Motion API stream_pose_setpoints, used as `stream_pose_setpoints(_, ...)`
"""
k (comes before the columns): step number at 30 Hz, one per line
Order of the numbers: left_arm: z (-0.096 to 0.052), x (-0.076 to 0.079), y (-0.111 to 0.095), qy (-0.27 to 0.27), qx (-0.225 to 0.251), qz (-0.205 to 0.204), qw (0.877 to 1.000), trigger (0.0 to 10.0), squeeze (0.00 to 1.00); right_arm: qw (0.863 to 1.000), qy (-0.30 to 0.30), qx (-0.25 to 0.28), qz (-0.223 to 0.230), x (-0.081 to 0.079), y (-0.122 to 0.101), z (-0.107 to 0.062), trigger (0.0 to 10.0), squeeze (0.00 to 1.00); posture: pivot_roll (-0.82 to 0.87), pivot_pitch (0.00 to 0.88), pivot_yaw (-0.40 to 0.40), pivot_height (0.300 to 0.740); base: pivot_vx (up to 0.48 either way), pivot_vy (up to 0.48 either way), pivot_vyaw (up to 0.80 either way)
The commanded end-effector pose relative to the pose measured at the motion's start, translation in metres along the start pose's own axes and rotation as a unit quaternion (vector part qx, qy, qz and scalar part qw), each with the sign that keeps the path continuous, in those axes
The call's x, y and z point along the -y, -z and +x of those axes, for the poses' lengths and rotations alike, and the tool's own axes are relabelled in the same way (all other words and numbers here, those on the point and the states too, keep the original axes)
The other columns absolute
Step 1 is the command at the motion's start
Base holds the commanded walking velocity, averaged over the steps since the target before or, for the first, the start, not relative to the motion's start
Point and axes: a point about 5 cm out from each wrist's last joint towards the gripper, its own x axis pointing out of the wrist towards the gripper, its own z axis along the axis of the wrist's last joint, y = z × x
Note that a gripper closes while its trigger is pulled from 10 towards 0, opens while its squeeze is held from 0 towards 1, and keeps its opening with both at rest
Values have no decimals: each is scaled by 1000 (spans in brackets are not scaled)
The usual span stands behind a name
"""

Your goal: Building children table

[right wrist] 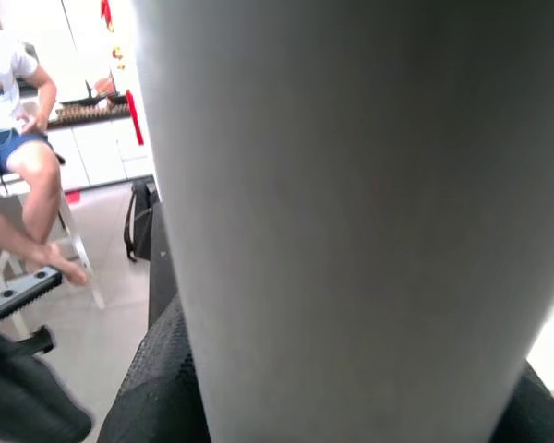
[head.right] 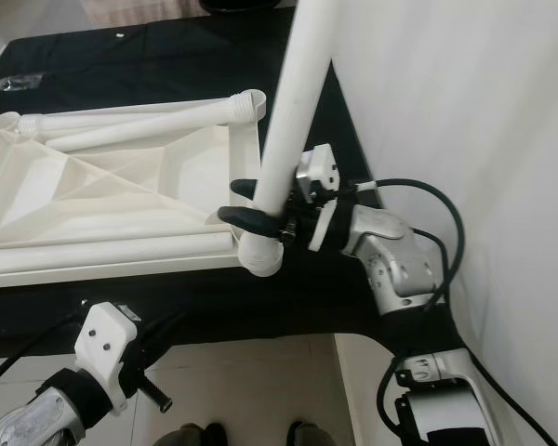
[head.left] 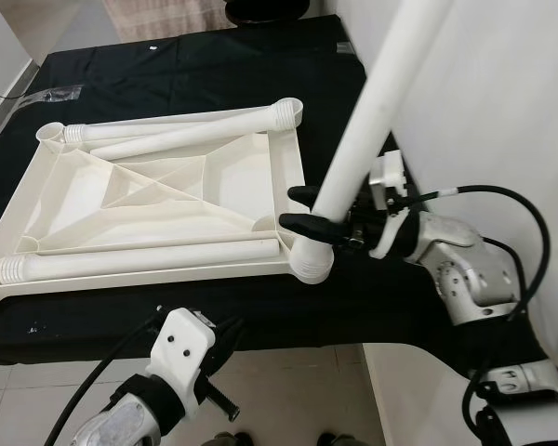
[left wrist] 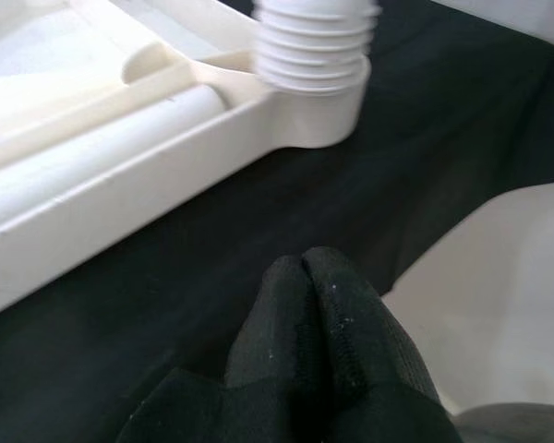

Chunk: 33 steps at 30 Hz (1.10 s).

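A black-covered work surface (head.left: 167,74) carries the white plastic tabletop (head.left: 167,200), which lies upside down so its ribbed underside and corner sockets face up for fitting legs. Everything here is placed relative to that tabletop.

Two loose table legs (head.left: 167,135) lie along its far edge, and another leg (head.left: 149,260) lies along its near edge, their threaded ends toward the corners; they seem parked inside the rim so they cannot roll off.

At the tabletop's near right corner, a fourth leg (head.left: 372,121) stands tilted, its lower end meeting the corner socket (head.left: 309,260). The right gripper (head.left: 318,212) clasps this leg low down, just above the socket, one black finger on each side. Gripping so close to the joint probably gives better control of the threaded end while it is seated or screwed in. The leg's lean suggests it is not yet squarely home, though the joint itself is hard to read. In the right wrist view the leg's pale shaft looms close, with a seated person (right wrist: 18,138) in the room beyond.

The left gripper (left wrist: 319,305) waits off the tabletop's near edge, over the black cover toward the near right corner socket, its fingers pressed together on nothing, likely kept clear.
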Motion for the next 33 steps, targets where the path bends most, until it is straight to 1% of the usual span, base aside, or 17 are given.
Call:
stream_pose_setpoints(1, -4, 3, 1, 10, -6, 4, 1000, 10000, 0, 999, -28, -22, -5, -7, 7, 9, 10000, 0, 14, 282, 30, 740, 0, 0, 0)
stream_pose_setpoints(2, -4, 3, 1, 10, -6, 4, 1000, 10000, 0, 999, -28, -22, -5, -7, 7, 9, 10000, 0, 14, 282, 30, 740, 0, 0, 0)
stream_pose_setpoints(4, -3, 4, 1, 10, -5, 1, 1000, 10000, 0, 998, -52, -38, -21, -8, 5, 13, 10000, 0, 5, 285, 22, 740, 0, 0, 0)
stream_pose_setpoints(5, -3, 4, 1, 10, -5, 1, 1000, 10000, 0, 998, -52, -38, -21, -8, 5, 13, 10000, 0, 5, 285, 22, 740, 0, 0, 0)
stream_pose_setpoints(6, -3, 4, 1, 12, -4, -1, 1000, 10000, 0, 996, -64, -50, -32, -8, 4, 14, 10000, 0, 1, 285, 20, 740, 0, 0, 0)
stream_pose_setpoints(11, -2, 5, 2, 16, -2, -4, 1000, 10000, 0, 994, -76, -66, -43, -7, 4, 14, 10000, 0, -4, 284, 14, 740, 0, 0, 0)
stream_pose_setpoints(13, -2, 7, 3, 20, -2, -7, 1000, 10000, 0, 993, -79, -80, -47, 2, 1, 8, 10000, 0, -6, 279, 8, 740, 0, 0, 0)
stream_pose_setpoints(15, -2, 7, 3, 20, -2, -7, 1000, 10000, 0, 993, -79, -80, -47, 2, 1, 8, 10000, 0, -6, 279, 8, 740, 0, 0, 0)
stream_pose_setpoints(16, -2, 8, 3, 22, -2, -9, 1000, 10000, 0, 992, -81, -86, -46, 6, -2, 2, 10000, 0, -5, 275, 9, 740, 0, 0, 0)
stream_pose_setpoints(17, -2, 9, 3, 22, -3, -10, 1000, 10000, 0, 992, -83, -86, -45, 7, -3, -1, 10000, 0, -5, 274, 9, 740, 0, 0, 0)
stream_pose_setpoints(22, -4, 9, 4, 23, -4, -14, 1000, 10000, 0, 991, -89, -87, -42, 9, -8, -6, 10000, 0, -8, 268, 12, 740, 0, 0, 0)
stream_pose_setpoints(30, -5, 10, 4, 25, -3, -17, 1000, 10000, 0, 988, -112, -95, -36, 7, -9, -9, 10000, 0, -9, 265, 9, 740, 0, 0, 0)
stream_pose_setpoints(32, -5, 10, 4, 27, -2, -17, 999, 10000, 0, 987, -126, -94, -36, 3, -8, -4, 10000, 0, -10, 269, 9, 740, 0, 0, 0)
stream_pose_setpoints(33, -5, 10, 4, 27, -2, -17, 999, 10000, 0, 987, -126, -94, -36, 3, -8, -4, 10000, 0, -10, 269, 9, 740, 0, 0, 0)
